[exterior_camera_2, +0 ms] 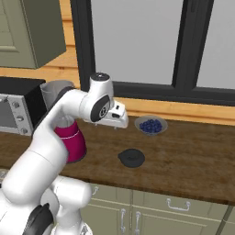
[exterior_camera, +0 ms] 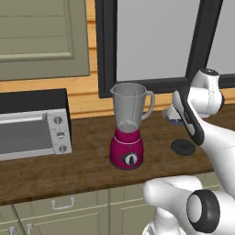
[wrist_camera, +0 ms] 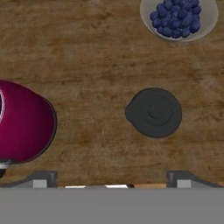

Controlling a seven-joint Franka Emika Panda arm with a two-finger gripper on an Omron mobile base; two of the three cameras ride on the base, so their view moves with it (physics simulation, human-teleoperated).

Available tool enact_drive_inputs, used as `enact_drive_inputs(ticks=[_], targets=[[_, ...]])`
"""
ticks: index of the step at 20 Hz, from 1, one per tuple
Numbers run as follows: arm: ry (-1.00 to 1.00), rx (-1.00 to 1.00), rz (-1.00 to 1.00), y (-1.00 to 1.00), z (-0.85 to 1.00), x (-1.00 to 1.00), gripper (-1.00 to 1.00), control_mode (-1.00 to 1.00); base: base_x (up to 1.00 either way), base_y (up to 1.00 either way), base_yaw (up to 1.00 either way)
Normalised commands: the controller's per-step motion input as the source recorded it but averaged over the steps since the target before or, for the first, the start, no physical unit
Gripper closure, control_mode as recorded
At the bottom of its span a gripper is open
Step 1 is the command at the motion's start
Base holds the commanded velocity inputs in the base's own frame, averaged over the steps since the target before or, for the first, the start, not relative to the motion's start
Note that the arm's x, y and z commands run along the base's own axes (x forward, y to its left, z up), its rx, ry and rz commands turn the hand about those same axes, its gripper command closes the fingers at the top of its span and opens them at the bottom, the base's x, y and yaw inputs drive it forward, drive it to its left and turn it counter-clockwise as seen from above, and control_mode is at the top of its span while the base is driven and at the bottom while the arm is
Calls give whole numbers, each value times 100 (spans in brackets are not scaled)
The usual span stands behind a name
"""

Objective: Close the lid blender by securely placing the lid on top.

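The lid [wrist_camera: 154,112] is a flat black round cap lying on the wooden counter [wrist_camera: 87,52], to the right of the blender [exterior_camera: 128,126]; it also shows as the lid [exterior_camera: 183,147] and the lid [exterior_camera_2: 131,157]. The blender has a magenta base [wrist_camera: 24,122] with a black dial and a tall clear jar, open at the top. My gripper [wrist_camera: 113,179] hangs above the counter, pointing down, a little behind and well above the lid. It is the gripper [exterior_camera_2: 115,125] with jaws wide open and nothing between them.
A shallow grey dish of blueberries [exterior_camera_2: 151,125] stands behind the lid near the window wall. A silver-and-black toaster oven [exterior_camera: 34,124] sits at the counter's left. Bare counter lies between the blender and the lid, with the counter's front edge close by.
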Motion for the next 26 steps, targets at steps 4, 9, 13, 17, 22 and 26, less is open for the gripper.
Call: enact_drive_inputs(ticks=[4, 9, 13, 17, 22, 26], targets=[[0, 0, 0, -25, -41, 0, -100, -100, 0, 0, 0], [0, 0, 0, -35, -51, 0, -100, -100, 0, 0, 0], [4, 0, 0, -39, -58, 0, -100, -100, 0, 0, 0], [5, 0, 0, -27, -49, 5, -100, -100, 0, 0, 0], [5, 0, 0, -26, -42, 12, -100, -100, 0, 0, 0], [1, 0, 0, -22, -27, 18, -100, -100, 0, 0, 0]])
